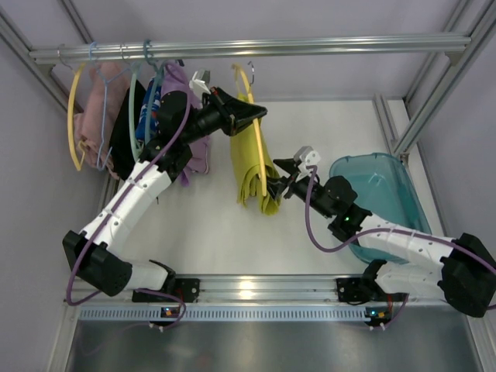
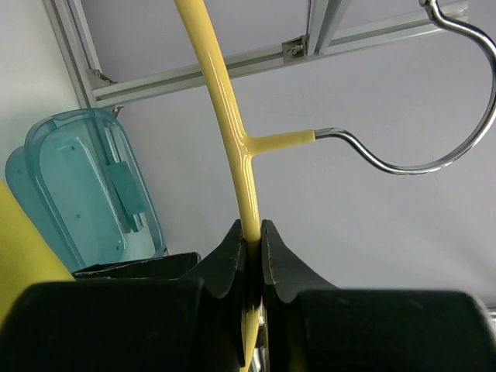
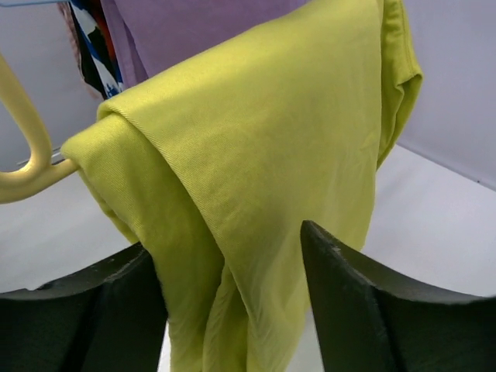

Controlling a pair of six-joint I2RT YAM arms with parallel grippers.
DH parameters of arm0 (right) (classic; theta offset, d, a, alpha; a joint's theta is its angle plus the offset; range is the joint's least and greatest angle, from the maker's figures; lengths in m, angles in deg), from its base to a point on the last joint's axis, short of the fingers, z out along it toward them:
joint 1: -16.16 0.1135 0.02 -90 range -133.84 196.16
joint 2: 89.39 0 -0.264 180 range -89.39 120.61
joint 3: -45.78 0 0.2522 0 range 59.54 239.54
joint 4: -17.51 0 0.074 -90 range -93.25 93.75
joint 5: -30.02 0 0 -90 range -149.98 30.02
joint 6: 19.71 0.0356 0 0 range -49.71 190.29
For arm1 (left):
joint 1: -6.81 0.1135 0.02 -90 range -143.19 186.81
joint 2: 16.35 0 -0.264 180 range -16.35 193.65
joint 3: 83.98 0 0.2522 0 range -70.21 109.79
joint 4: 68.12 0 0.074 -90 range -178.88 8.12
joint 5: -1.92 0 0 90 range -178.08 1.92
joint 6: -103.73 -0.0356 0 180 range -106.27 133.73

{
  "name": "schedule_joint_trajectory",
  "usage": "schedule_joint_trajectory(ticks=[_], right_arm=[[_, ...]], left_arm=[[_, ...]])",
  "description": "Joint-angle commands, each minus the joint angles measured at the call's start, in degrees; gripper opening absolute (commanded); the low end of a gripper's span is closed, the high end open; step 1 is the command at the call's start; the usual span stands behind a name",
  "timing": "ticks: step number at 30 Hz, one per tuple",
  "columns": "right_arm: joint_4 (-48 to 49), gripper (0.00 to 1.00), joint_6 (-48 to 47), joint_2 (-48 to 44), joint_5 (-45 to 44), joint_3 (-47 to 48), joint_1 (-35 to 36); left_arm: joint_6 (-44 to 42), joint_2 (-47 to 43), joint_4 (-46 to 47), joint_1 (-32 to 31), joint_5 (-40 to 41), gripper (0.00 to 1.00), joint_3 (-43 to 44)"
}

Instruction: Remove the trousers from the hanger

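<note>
The yellow hanger (image 1: 246,97) is off the rail, and my left gripper (image 1: 260,115) is shut on its thin bar. In the left wrist view the bar (image 2: 225,116) rises from between the pinched jaws (image 2: 253,229), and its metal hook (image 2: 434,155) touches nothing. The yellow-green trousers (image 1: 252,167) hang folded over the hanger. My right gripper (image 1: 283,177) is at their right side, low down. In the right wrist view the cloth (image 3: 271,139) hangs between the spread fingers of that gripper (image 3: 229,256), brushing the left finger, not pinched. A hanger end (image 3: 23,155) shows at left.
A teal bin (image 1: 387,194) sits at the right, under my right arm. The metal rail (image 1: 256,48) crosses the back. Pink, dark and purple garments (image 1: 194,147) hang on other hangers at the left, close behind my left arm. Frame posts stand at both sides.
</note>
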Motion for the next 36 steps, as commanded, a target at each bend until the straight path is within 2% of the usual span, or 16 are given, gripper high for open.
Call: schedule_joint_trajectory(ticks=[1, 2, 4, 5, 7, 8, 9, 19, 31, 36], right_arm=[[4.94, 0.62, -1.12, 1.64, -0.04, 3.57, 0.64], [4.94, 0.52, -1.04, 1.82, -2.05, 3.74, 0.56], [4.33, 0.40, -1.03, 1.73, -3.21, 3.75, 0.12], [3.98, 0.28, -1.03, 1.47, -3.48, 4.01, -0.06], [2.66, 0.16, -1.12, 0.94, -3.30, 4.62, -0.32], [1.87, 0.04, -1.12, 0.68, -2.43, 5.76, -0.24], [0.21, 0.00, -1.12, 0.41, -1.99, 6.55, -0.32], [-10.96, 0.00, 0.02, -7.75, 2.85, 15.61, -0.59], [-22.39, 0.00, 0.46, -16.37, 0.74, 22.99, -1.02], [-24.85, 0.00, 0.46, -17.69, 0.21, 25.98, -4.97]], left_arm=[[0.62, -3.40, 9.56, 0.13, -0.34, 0.00, 3.29], [0.36, -3.66, 9.47, 0.13, -0.43, 0.00, 3.20], [0.09, -4.37, 8.94, 0.13, -0.43, 0.00, 2.50], [0.00, -4.63, 8.85, 0.13, -0.43, 0.00, 2.15], [-0.43, -5.42, 8.94, 0.13, -0.52, 0.00, 1.53], [-0.61, -5.77, 8.77, 0.05, -0.43, 0.00, 0.83], [-0.79, -5.86, 8.68, 0.13, -0.52, 0.00, 0.48], [-5.97, -8.76, 7.10, 0.13, -1.66, 0.00, -6.29], [-9.05, -10.52, 6.57, 0.04, -1.05, 0.00, -14.02], [-10.89, -11.31, 5.96, -0.04, -0.87, 0.00, -18.50]])
